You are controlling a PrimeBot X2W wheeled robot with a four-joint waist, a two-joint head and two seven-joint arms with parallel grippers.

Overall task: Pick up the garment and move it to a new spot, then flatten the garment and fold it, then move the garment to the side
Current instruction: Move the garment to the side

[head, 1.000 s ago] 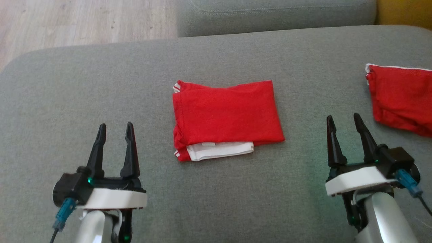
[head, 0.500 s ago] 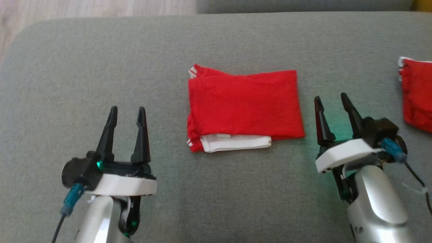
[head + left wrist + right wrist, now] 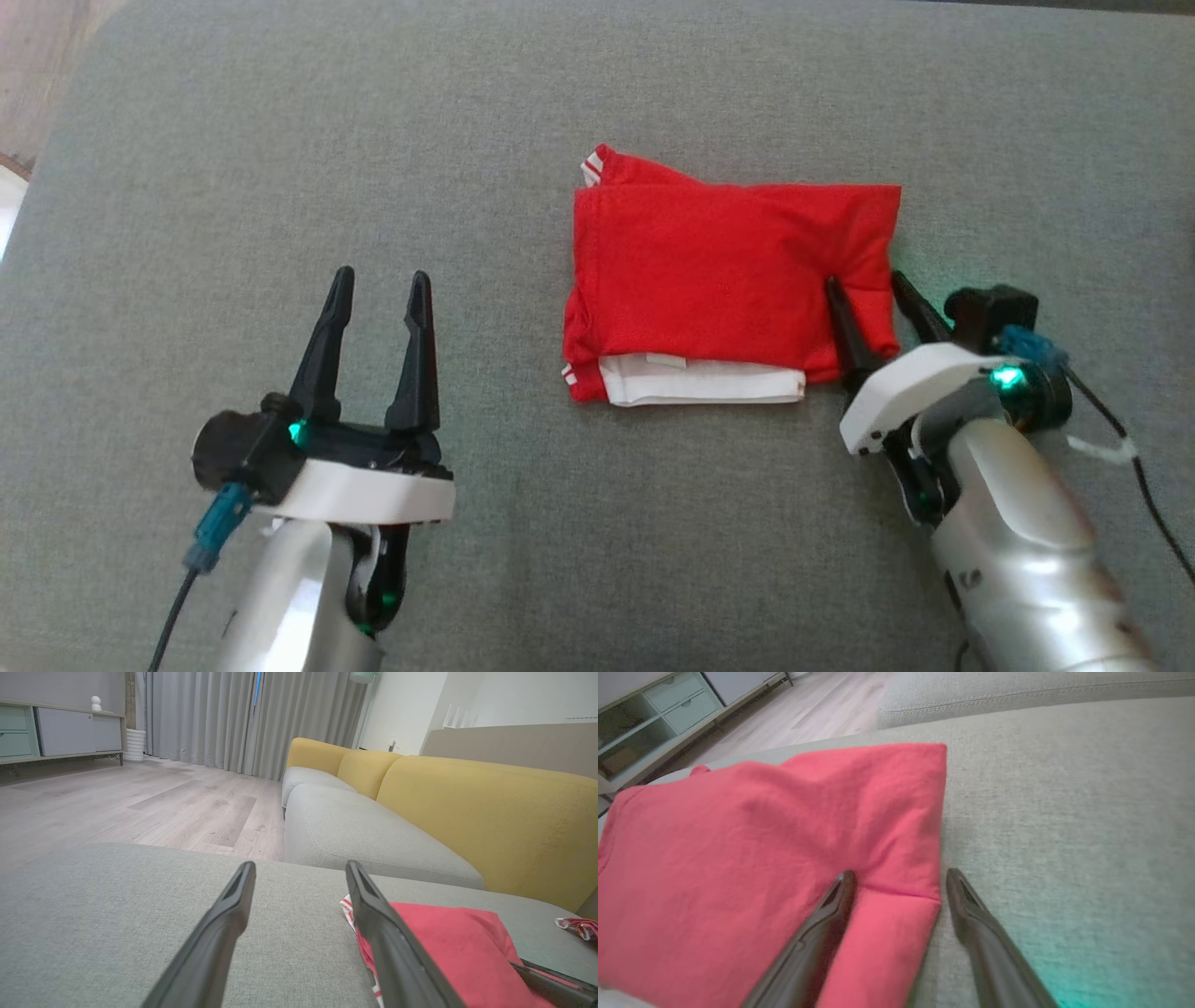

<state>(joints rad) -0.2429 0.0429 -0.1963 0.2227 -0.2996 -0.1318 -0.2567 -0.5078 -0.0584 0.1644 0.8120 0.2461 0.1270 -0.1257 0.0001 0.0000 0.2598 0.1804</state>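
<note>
The garment (image 3: 728,275) is a red cloth folded into a rectangle with a white band along its near edge, lying flat on the grey sofa cushion (image 3: 523,140). My right gripper (image 3: 864,280) is open and straddles the garment's right edge: its left finger presses into the red cloth and its right finger rests on the cushion just beside it. In the right wrist view that edge of the garment (image 3: 761,849) runs between the fingers of the right gripper (image 3: 900,875). My left gripper (image 3: 382,275) is open and empty, well to the left of the garment (image 3: 444,938).
Wooden floor (image 3: 37,56) shows past the cushion's far left corner. In the left wrist view a second grey seat (image 3: 355,830) and yellow backrests (image 3: 490,812) lie beyond the cushion, and a small red and white cloth (image 3: 577,927) lies at the far right.
The head camera has tilted down and shifted. My right gripper has moved forward and left, from beside the garment onto its right edge. The left gripper stays open in much the same place.
</note>
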